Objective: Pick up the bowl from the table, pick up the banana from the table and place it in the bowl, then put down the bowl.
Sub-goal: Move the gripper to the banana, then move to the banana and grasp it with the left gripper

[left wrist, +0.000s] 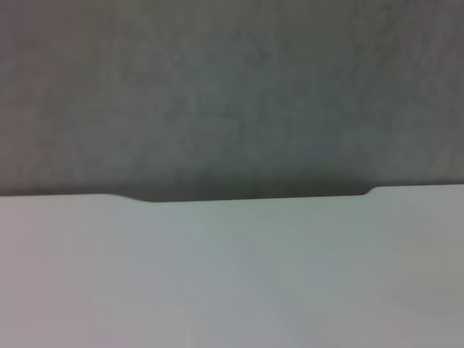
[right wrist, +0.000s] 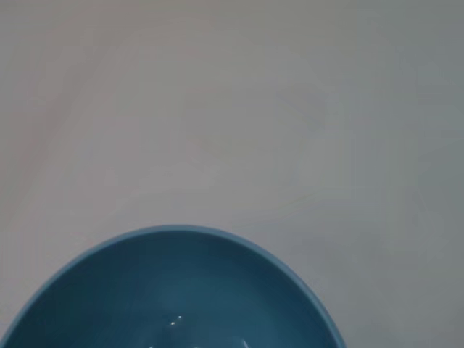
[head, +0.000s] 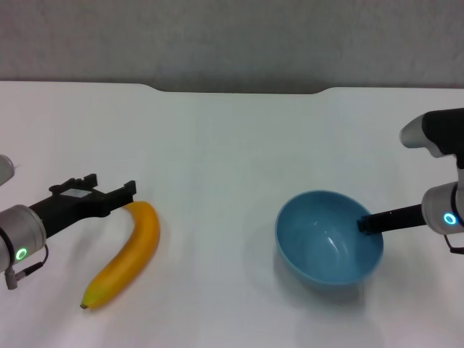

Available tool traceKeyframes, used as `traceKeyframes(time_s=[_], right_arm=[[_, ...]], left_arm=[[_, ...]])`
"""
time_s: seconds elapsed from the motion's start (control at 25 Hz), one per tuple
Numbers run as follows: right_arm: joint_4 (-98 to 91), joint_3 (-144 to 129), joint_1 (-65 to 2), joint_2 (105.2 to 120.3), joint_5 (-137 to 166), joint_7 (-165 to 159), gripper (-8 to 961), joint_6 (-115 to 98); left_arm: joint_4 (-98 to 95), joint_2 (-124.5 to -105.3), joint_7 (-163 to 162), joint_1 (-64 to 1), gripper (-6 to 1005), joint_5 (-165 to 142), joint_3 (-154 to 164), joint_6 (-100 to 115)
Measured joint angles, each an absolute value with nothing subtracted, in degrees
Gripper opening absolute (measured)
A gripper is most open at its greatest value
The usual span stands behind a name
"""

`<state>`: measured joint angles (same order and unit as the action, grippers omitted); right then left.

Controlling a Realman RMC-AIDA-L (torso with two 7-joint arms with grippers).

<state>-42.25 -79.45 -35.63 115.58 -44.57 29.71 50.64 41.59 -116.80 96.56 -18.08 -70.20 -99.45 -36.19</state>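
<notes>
The light-blue bowl [head: 328, 235] sits at the right of the white table [head: 232, 145]. My right gripper [head: 366, 223] reaches in from the right and is shut on the bowl's right rim, one finger showing inside. The bowl's rim also fills the lower part of the right wrist view [right wrist: 174, 290]. The yellow-orange banana [head: 125, 254] lies at the left, dark tip toward the front. My left gripper [head: 112, 185] is open just behind the banana's far end, not holding it. The left wrist view shows only the tabletop [left wrist: 232, 275] and wall.
The table's far edge has a shallow notch [head: 235, 90] with a grey wall behind it. Bare white tabletop lies between the banana and the bowl.
</notes>
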Motion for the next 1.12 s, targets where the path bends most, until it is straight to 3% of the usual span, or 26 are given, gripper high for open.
traceKeyframes(time_s=[0.32,0.6,1.12], right_arm=[[-48.35,-79.45,-31.57,115.61,-44.60,29.27,37,50.95],[-49.32,-79.45,-31.35,115.57,-44.76,29.24,40,51.19],[-50.67,-79.84,-31.37,115.48,-45.88,29.36,43,51.30]], left_arm=[[48.26,-116.34,87.45,-17.40,806,-80.25,-96.04,-38.74],[57.90,-116.77,62.44,-17.35,794,-109.08,-94.40,-37.83],[59.78,-116.90,43.81,-17.96,770,-128.02,-86.10,-34.66]])
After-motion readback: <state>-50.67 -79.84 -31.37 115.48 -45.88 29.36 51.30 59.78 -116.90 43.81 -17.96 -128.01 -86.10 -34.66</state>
